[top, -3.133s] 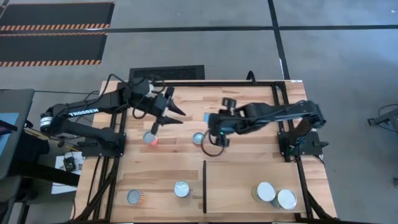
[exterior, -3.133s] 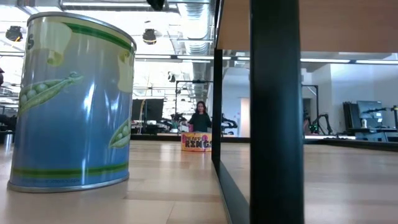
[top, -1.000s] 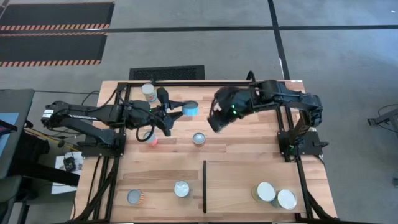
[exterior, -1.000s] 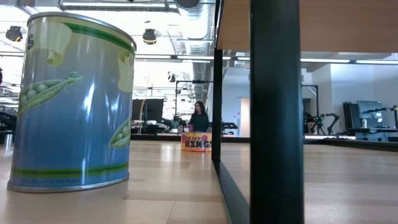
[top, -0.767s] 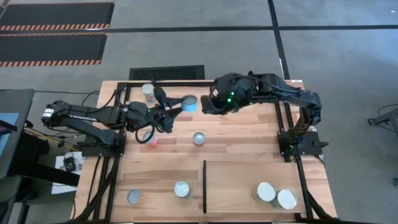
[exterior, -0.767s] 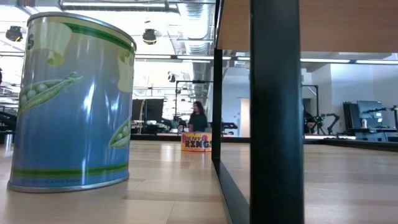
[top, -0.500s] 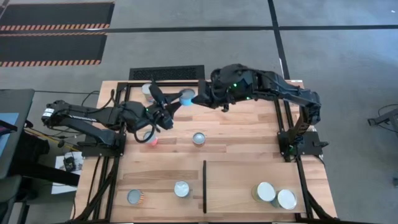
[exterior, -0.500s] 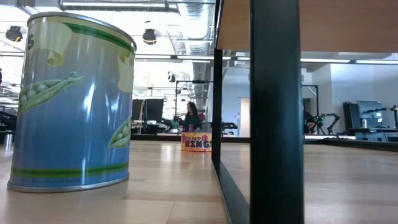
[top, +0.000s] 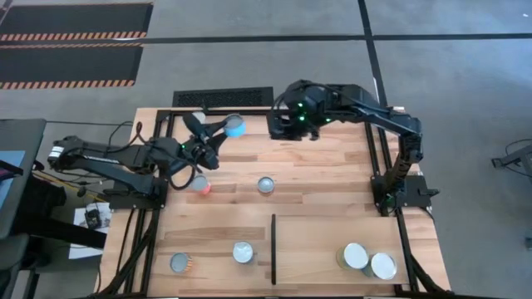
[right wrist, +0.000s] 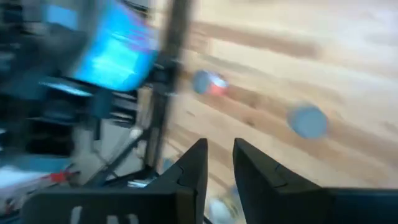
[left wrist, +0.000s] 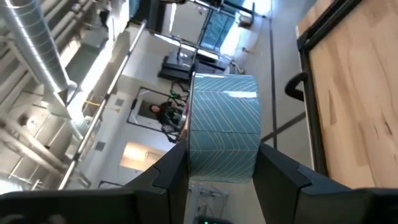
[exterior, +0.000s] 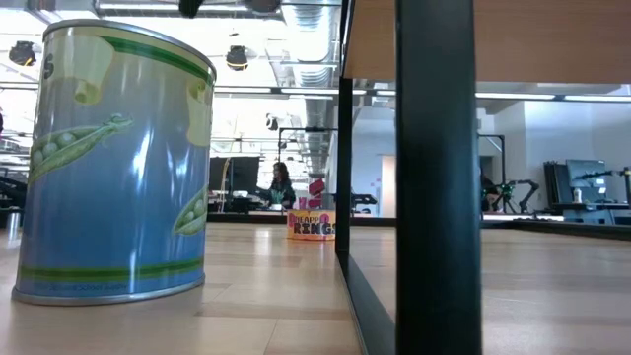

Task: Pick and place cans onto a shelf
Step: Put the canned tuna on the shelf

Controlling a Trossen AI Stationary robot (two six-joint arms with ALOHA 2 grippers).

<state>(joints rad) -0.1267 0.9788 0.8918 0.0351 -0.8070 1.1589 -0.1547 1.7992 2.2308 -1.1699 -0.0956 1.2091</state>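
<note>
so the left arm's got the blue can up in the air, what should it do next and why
Probably carry it toward the shelf beyond the black divider. The left gripper holds the blue can between its fingers near the table's far edge, well away from the shelf, where two cans already stand. The right gripper hovers close beside it, so the path should avoid that arm.

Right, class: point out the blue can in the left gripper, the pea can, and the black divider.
blue can [left wrist: 222,127], left wrist view, its patterned side wall.
pea can [exterior: 113,163], low view, its label.
black divider [top: 273,247], high view, mid-length of the strip.
</note>
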